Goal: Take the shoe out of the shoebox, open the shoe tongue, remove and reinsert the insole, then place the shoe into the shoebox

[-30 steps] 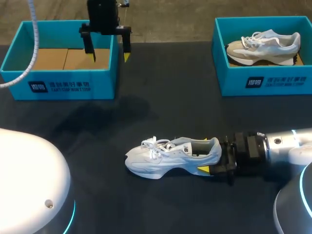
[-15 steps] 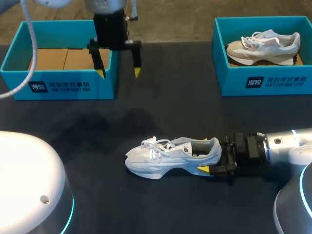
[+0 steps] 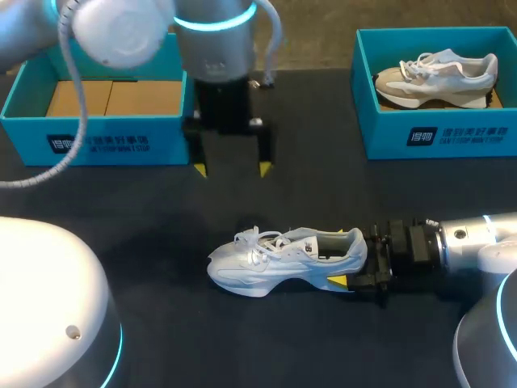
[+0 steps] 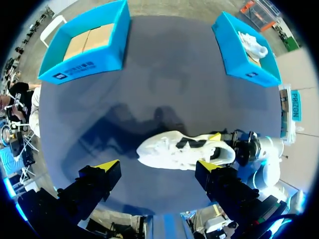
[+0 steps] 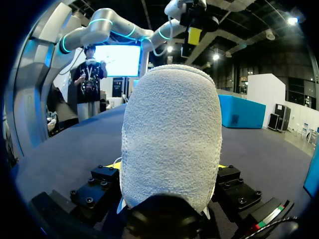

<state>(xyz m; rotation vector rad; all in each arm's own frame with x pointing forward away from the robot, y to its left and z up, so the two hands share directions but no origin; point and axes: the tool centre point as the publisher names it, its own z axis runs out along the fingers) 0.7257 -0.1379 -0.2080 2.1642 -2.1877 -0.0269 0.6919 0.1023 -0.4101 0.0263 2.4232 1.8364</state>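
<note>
White lace-up sneaker [image 4: 182, 149] sits on its sole on the dark table top [image 4: 164, 74], with its laces and dark opening facing the camera.

Left gripper [image 4: 157, 166] hangs above the sneaker. Its black fingers with yellow tips are spread wide, touching nothing.

Right gripper [image 4: 225, 145] is at the sneaker's heel. One yellow tip lies against the heel's side; the other is hidden.

Off the sneaker's toe end, well apart, is an open blue box with a brown cardboard floor [image 4: 87, 45].

Off the sneaker's heel end, well apart, is a second open blue box [image 4: 234, 59] holding another pale sneaker [image 4: 251, 45].
</note>
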